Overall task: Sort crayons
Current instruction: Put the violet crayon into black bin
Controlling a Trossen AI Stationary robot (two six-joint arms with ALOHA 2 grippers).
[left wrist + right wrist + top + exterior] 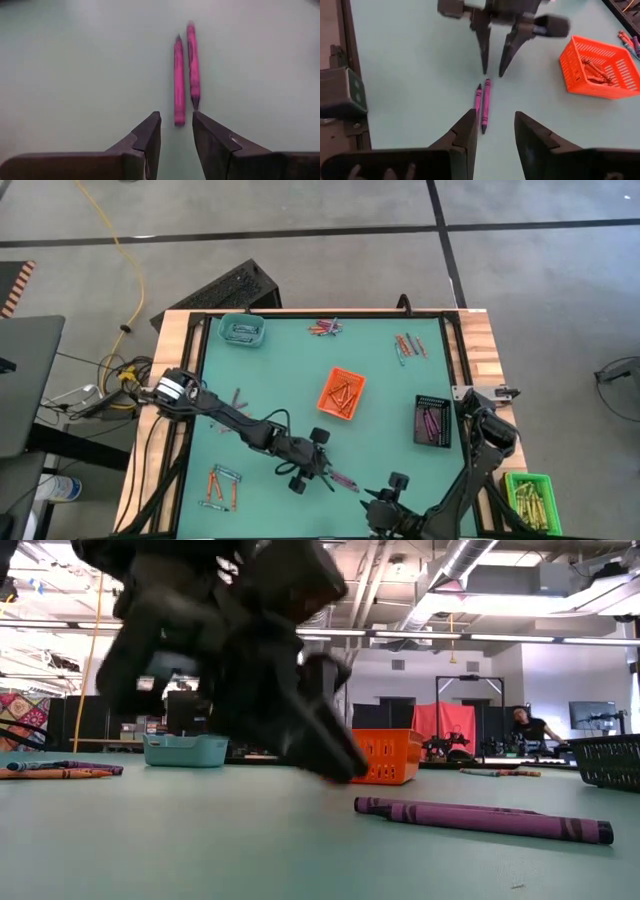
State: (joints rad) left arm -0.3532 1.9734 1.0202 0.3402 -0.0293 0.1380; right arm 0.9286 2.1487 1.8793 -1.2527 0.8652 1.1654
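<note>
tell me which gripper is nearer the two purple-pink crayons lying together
Left. The left gripper hangs open right at one end of the purple-pink crayons; the right gripper, also open, sits slightly farther back at the other end.

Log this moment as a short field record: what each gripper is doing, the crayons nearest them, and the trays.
left gripper: open, empty, just above the mat beside the crayon pair
right gripper: open, empty, facing the pair from the other side
nearest crayons: two purple-pink crayons side by side on the mat
trays: orange, teal, black, green
</note>
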